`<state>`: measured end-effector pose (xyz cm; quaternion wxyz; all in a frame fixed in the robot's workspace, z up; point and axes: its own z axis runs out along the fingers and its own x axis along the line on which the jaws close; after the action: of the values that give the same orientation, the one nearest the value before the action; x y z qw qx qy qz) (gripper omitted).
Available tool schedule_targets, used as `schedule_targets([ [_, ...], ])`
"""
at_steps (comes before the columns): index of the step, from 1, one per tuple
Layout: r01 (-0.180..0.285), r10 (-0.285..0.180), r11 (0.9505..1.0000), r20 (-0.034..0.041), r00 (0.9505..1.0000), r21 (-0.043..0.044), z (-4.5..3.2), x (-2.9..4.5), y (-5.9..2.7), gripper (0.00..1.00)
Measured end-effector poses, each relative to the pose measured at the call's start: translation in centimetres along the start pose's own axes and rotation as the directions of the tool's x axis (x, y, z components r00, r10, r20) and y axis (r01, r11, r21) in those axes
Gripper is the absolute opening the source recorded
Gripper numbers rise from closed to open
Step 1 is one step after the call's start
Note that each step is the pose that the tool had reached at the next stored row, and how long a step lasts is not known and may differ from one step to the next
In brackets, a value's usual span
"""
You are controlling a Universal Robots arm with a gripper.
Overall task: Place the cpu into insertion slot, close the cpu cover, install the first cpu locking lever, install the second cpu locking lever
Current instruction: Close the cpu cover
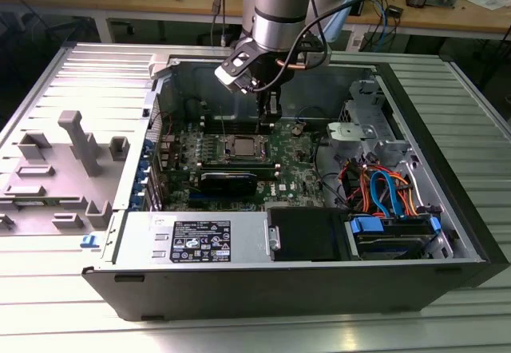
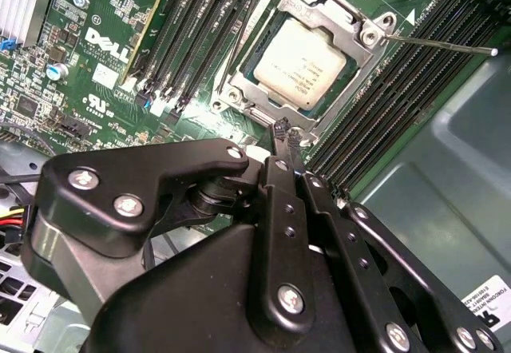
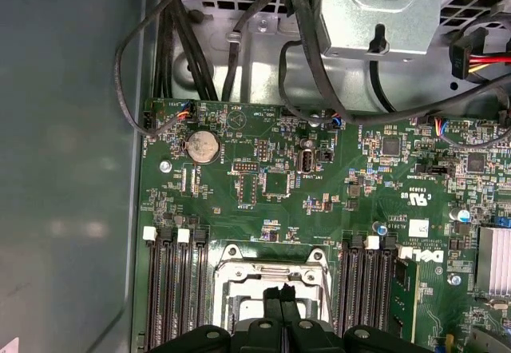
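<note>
Hovering beside the cpu (image 2: 305, 64) under its cpu cover (image 2: 339, 13), empty jaws pressed together; memory slots (image 2: 399, 73) flank both sides, one lever (image 2: 439, 44) juts out.

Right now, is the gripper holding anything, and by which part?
Nothing is held. The black gripper has its fingers shut together and empty, by the edge of the silver hinged cover frame over the dull silver square chip.
</note>
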<state>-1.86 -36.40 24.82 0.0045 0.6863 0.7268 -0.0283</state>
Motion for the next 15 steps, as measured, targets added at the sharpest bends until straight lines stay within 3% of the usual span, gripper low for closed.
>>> schedule_targets([
  [6, 0.0, 0.0, 1.0, -0.0001, 1.0, -0.0001, 0.01, 0.02, -0.2, 0.11],
  [11, 0.0, 0.0, 1.0, 0.0001, 1.0, 0.0, 0.17, 0.08, -1.5, 0.11],
  [15, 0.0, 0.0, 1.0, 0.0, 1.0, -0.0018, 0.65, 0.2, -3.12, 0.11],
])
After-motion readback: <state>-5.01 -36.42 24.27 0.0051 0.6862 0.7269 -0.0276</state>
